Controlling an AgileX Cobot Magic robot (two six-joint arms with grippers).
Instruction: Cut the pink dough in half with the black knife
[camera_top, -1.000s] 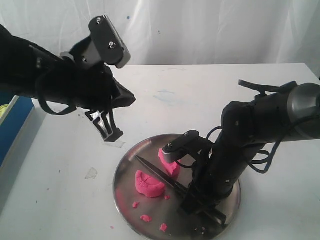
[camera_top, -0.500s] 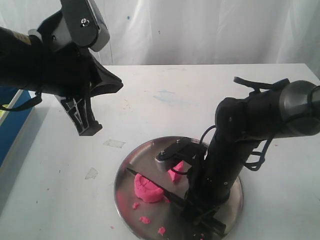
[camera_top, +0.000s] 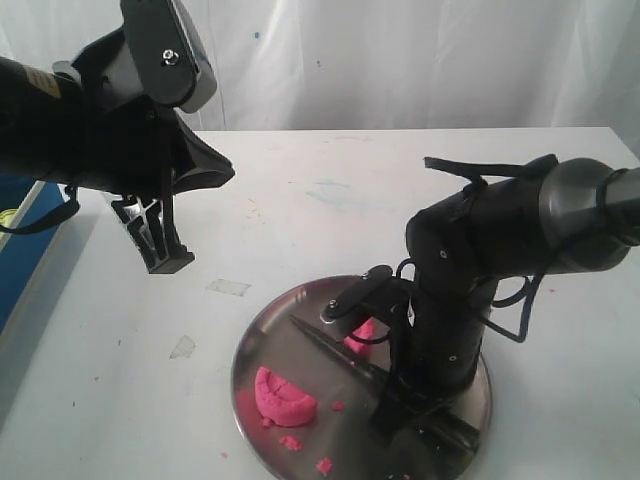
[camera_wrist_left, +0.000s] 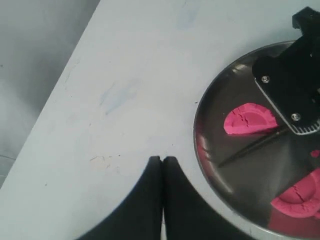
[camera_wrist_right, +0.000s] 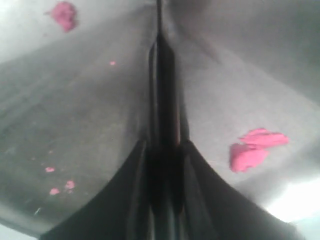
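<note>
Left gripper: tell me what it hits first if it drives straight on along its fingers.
Probably bare table, beside the plate rather than on it. The left gripper points down with nothing under its tips, though depth is hard to judge.

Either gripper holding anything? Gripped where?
Right gripper holds the black knife by its handle, blade lying over the steel plate. Left gripper is shut on nothing.

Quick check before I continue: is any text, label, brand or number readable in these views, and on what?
No text can be read in any view.
On the left arm, a pale strip may be a label, but it is too blurred to read.
The plate, knife and dough show no markings.
</note>
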